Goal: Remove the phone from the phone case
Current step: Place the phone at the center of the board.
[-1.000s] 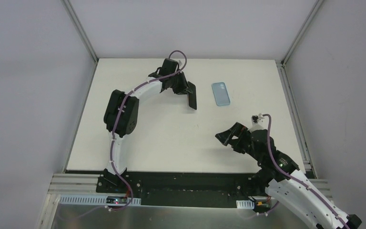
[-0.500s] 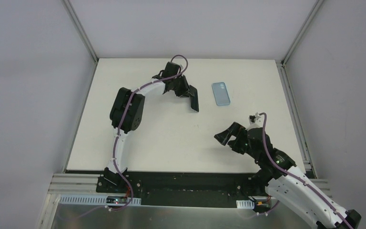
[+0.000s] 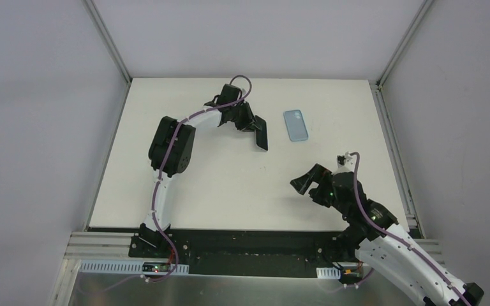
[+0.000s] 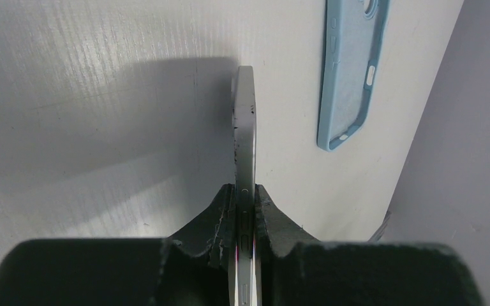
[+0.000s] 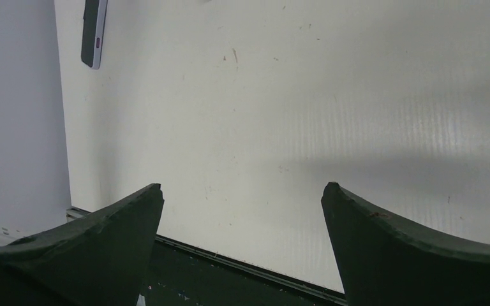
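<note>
Since a second ago my left elbow has swung inward, carrying my left hand (image 3: 250, 123) a touch to the right, toward the phone case (image 3: 296, 125). My right hand (image 3: 311, 185) has barely shifted. That left hand is clamped on the phone (image 3: 261, 135), pinching its flat faces so I see it edge-on from the wrist. Its long axis runs across my fingers, roughly level over the counter (image 3: 217, 185). Whether its lower edge touches the surface, I cannot tell. The case lies flat and empty just to the right of the phone, apart from it and roughly parallel. So the phone is already out, I reckon, and what's left is setting it down on the bare patch left of the case. My right hand hangs with fingers spread at the near right, well apart from both.
</note>
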You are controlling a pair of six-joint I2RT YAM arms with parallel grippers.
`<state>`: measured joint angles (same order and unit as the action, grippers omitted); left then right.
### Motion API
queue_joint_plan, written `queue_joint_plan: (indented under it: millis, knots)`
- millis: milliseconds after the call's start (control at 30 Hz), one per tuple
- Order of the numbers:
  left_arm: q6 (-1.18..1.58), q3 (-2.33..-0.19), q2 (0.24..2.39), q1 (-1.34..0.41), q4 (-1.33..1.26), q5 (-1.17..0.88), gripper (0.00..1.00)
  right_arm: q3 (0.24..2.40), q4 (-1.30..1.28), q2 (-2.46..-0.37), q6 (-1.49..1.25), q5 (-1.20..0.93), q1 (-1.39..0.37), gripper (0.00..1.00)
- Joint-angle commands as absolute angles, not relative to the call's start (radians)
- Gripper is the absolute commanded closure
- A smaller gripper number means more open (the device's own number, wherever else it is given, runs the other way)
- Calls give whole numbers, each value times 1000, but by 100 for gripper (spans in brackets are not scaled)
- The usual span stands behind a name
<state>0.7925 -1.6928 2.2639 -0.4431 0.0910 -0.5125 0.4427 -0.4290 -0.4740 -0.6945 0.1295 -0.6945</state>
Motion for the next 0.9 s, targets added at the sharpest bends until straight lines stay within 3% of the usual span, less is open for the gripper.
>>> queue_joint_plan:
  millis: [0,867]
  knots:
    - [796,-1723,2257,-433,59,-547,88,479,-465,-449,-675,182,-689,1]
    - [745,-1617,2189,-401,59,-515,76,483,-494,-422,-668,202,-684,1]
